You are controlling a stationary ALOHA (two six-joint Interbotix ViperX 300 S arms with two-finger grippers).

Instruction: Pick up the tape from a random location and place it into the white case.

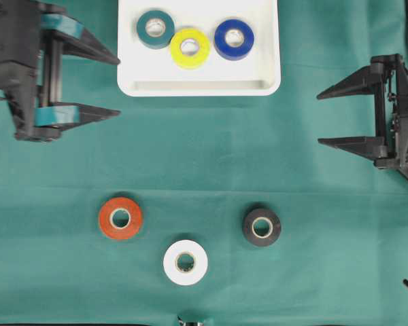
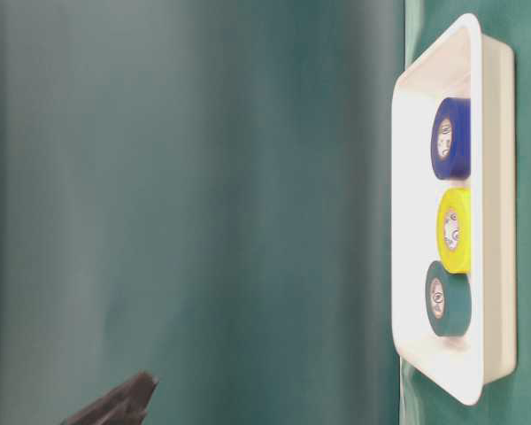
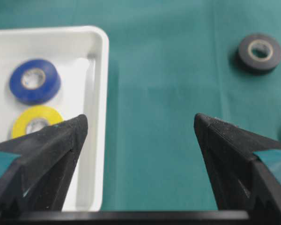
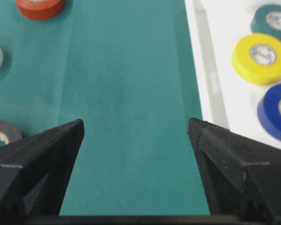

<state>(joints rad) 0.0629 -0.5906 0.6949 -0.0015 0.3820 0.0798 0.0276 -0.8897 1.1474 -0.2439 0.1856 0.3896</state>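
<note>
Left gripper (image 3: 138, 133): nearest the left wrist camera, jaws spread wide with nothing between them; it fills the bottom of that view, and sits at the upper left of the overhead view (image 1: 115, 87), its fingers pointing right.
Right gripper (image 4: 136, 133): jaws likewise wide apart and empty; at the right edge of the overhead view (image 1: 321, 119), fingers pointing left.
White case (image 1: 198, 86): shallow white tray with rounded corners at the top centre of the overhead view, lying between the two grippers and touched by neither.
Tape in the case: three rolls lying flat in a row: a dark green roll (image 1: 156, 28) at the left, a yellow roll (image 1: 190, 47) in the middle touching the green one, and a blue roll (image 1: 234, 39) just beside the yellow at the right.
Tape on the bench: three rolls lying flat in the lower half of the overhead view, well apart from the case: an orange roll (image 1: 120, 218) at the left, a white roll (image 1: 185, 262) lower centre, a black roll (image 1: 262, 226) at the right.
Bench (image 1: 204, 156): covered with a green cloth, creased in faint lines.
Table-level view: turned on its side; the case (image 2: 496, 204) stands at the right with the three rolls stacked blue, yellow, green from top to bottom.
</note>
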